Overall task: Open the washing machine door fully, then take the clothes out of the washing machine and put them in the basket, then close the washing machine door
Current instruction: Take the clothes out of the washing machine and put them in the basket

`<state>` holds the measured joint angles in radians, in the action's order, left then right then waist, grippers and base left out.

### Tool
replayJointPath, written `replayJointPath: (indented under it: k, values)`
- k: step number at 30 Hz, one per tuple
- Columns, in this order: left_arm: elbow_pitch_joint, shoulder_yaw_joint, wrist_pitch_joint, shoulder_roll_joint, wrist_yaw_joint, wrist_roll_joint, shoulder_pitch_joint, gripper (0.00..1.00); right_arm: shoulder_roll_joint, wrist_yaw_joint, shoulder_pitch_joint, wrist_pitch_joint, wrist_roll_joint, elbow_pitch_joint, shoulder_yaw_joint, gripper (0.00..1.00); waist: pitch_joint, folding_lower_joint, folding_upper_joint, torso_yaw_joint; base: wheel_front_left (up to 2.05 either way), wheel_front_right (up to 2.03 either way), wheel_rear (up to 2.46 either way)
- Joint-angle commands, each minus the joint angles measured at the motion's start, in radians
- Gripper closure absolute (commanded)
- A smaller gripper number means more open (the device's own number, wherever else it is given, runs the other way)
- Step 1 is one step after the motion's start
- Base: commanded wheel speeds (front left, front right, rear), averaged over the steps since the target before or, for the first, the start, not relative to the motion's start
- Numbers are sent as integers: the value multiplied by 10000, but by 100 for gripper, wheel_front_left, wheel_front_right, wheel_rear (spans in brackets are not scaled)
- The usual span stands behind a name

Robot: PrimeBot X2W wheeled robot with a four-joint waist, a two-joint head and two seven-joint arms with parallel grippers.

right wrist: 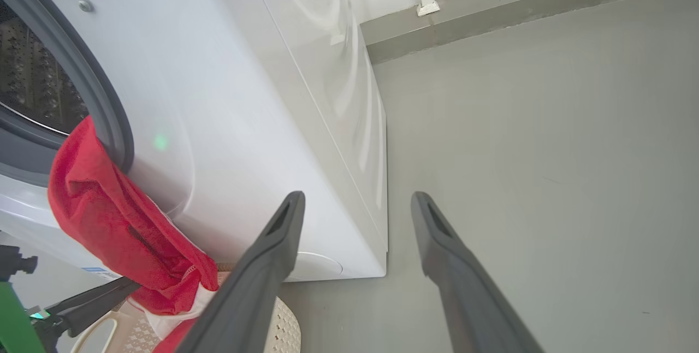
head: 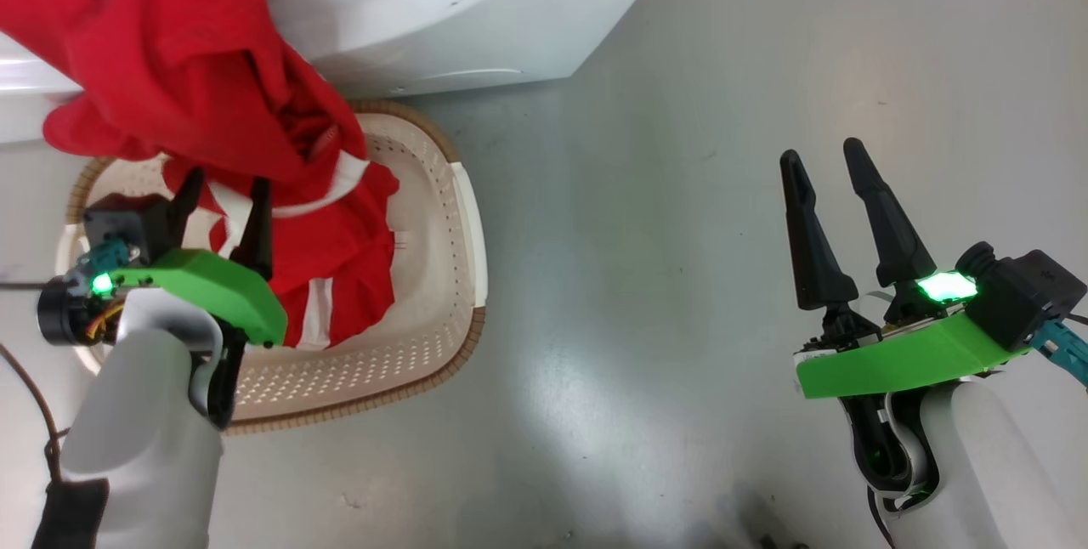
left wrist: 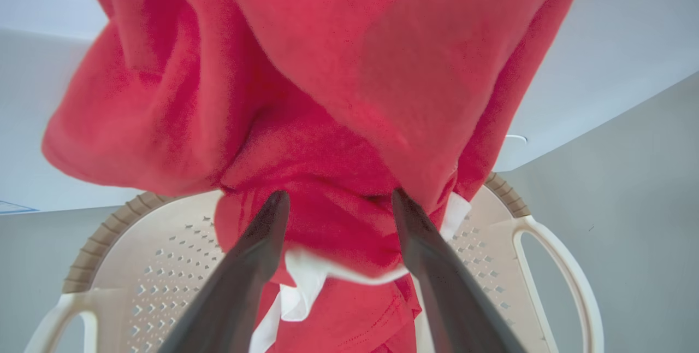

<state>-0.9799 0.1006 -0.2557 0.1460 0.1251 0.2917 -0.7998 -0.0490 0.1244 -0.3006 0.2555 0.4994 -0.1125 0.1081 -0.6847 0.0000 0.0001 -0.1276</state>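
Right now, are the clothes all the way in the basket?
No, only partly: the clothes hang from the washing machine opening, their lower end lying in the basket.

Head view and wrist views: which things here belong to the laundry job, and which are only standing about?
Belong to the job:
clothes, hanging from the washing machine into the basket; left gripper, open, at the clothes.

Not part of it:
floor; wall skirting; right gripper, open over the floor.

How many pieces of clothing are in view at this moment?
1. A red garment hangs out of the washing machine opening, with its lower end lying in the basket. More could be hidden deeper inside the drum.
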Motion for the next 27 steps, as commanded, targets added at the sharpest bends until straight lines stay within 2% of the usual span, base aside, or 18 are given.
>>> replayJointPath:
  k: [1,8,18,27]
  values:
    - [412,-315,-61,355,55,9,483,0,-12,63,153,63,-115,184,167,0,103,0,-1,95,0,0,0]
    - [2656,-1094,-61,232,55,-536,1656,0,-12,63,271,63,-274,140,64,0,415,0,-1,351,0,0,0]
    - [5896,-2175,-61,-333,55,-1166,3671,0,-12,63,504,63,-429,45,56,0,914,0,-1,489,0,0,0]
    - [7792,-2565,-61,-671,56,-1357,4995,0,-12,63,628,63,-534,53,10,0,1042,0,-1,595,0,0,0]
